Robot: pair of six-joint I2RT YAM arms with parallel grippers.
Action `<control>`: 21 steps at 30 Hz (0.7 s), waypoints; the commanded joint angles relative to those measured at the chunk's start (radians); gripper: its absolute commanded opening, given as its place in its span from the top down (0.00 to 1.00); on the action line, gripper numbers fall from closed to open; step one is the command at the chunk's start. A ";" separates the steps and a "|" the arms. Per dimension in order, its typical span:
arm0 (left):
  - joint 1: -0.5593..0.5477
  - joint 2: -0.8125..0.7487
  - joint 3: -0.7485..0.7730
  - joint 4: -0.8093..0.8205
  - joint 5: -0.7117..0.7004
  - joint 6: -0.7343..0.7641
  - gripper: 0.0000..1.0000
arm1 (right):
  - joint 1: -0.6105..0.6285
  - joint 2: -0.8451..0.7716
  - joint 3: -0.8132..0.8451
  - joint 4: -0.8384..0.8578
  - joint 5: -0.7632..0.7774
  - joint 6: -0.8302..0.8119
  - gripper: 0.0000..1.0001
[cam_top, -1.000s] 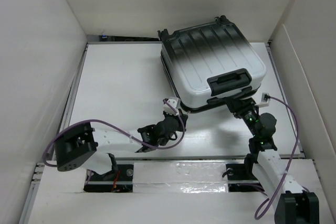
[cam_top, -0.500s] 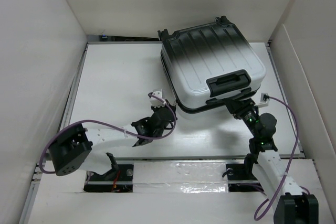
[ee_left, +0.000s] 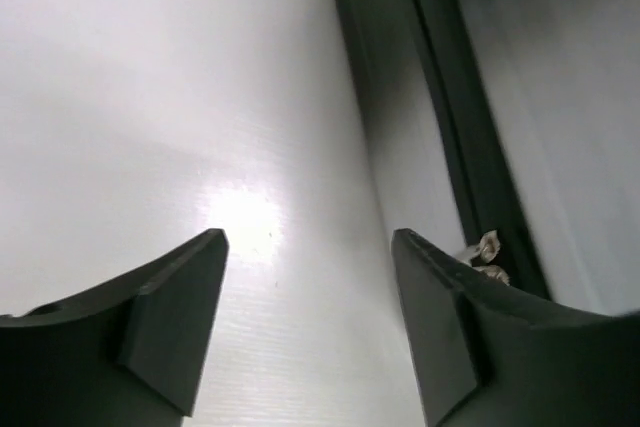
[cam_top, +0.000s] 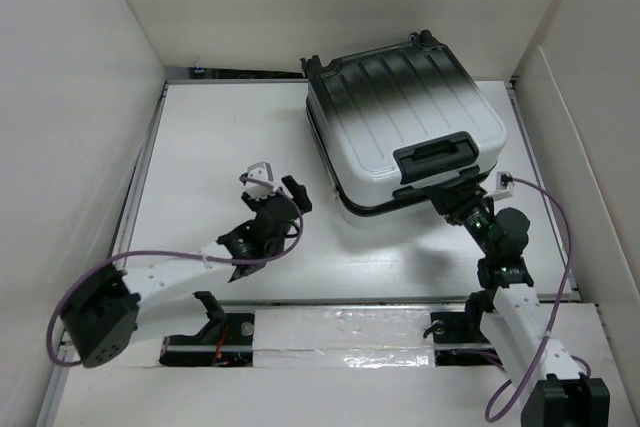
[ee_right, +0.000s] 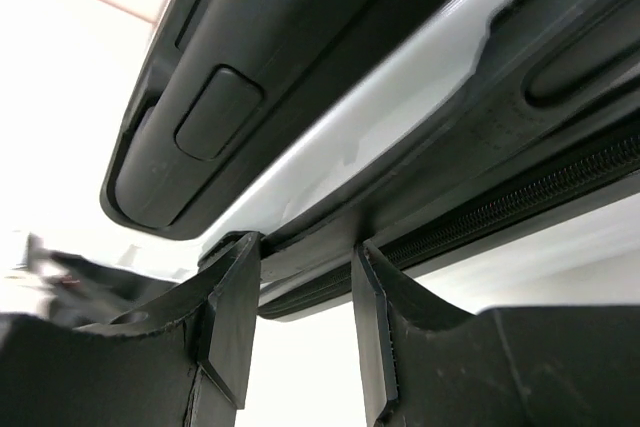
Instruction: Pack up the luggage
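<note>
While the right end effector (cam_top: 452, 197) grips the suitcase (cam_top: 400, 112) by its near rim, the left end effector (cam_top: 277, 185) hangs open over the counter (cam_top: 215, 132).

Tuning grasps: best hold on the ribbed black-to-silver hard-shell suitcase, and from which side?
Near rim of the suitcase, under its black handle, approached from the near edge: that thin lip fits between the fingers of the right gripper, while the ribbed shell is too broad.
</note>
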 commanded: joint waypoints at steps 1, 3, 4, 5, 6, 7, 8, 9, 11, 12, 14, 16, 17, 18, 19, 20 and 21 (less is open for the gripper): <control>0.020 -0.164 -0.001 0.004 -0.066 0.045 0.29 | 0.059 -0.045 0.098 -0.033 0.002 -0.208 1.00; 0.020 -0.214 0.011 -0.010 -0.053 0.077 0.21 | 0.116 -0.063 0.115 -0.118 0.031 -0.249 1.00; 0.020 -0.256 0.017 -0.021 -0.051 0.082 0.20 | 0.190 -0.069 0.126 -0.136 0.043 -0.257 1.00; 0.029 -0.275 0.020 -0.024 -0.045 0.090 0.20 | 0.234 -0.073 0.132 -0.168 0.060 -0.263 1.00; 0.029 -0.294 0.022 -0.021 -0.022 0.110 0.19 | 0.283 -0.070 0.137 -0.176 0.078 -0.272 1.00; 0.029 -0.327 0.023 -0.021 -0.011 0.116 0.19 | 0.333 -0.063 0.143 -0.184 0.125 -0.280 1.00; 0.029 -0.340 0.025 -0.021 0.000 0.122 0.19 | 0.442 -0.053 0.169 -0.216 0.158 -0.286 1.00; 0.029 -0.355 0.028 -0.027 0.016 0.127 0.18 | 0.499 -0.042 0.184 -0.227 0.190 -0.300 1.00; 0.029 -0.393 0.034 -0.041 0.024 0.133 0.18 | 0.669 0.005 0.227 -0.235 0.280 -0.314 1.00; 0.029 -0.406 0.038 -0.060 0.023 0.134 0.18 | 0.723 0.028 0.250 -0.244 0.313 -0.326 1.00; 0.029 -0.441 0.042 -0.073 0.023 0.139 0.18 | 0.820 0.088 0.287 -0.251 0.394 -0.334 1.00; 0.029 -0.470 0.048 -0.096 0.018 0.142 0.18 | 0.938 0.114 0.342 -0.261 0.478 -0.346 1.00; 0.029 -0.478 0.051 -0.103 0.015 0.141 0.18 | 0.972 0.125 0.359 -0.287 0.504 -0.348 1.00; 0.029 -0.485 0.057 -0.122 0.009 0.139 0.18 | 1.031 0.124 0.384 -0.296 0.531 -0.352 1.00; 0.020 -0.502 0.061 -0.129 0.007 0.138 0.18 | 1.056 0.121 0.393 -0.305 0.587 -0.357 1.00; 0.020 -0.510 0.063 -0.136 0.006 0.134 0.17 | 1.075 0.115 0.404 -0.322 0.615 -0.366 1.00; 0.020 -0.519 0.063 -0.137 0.006 0.133 0.17 | 1.088 0.116 0.419 -0.339 0.632 -0.401 1.00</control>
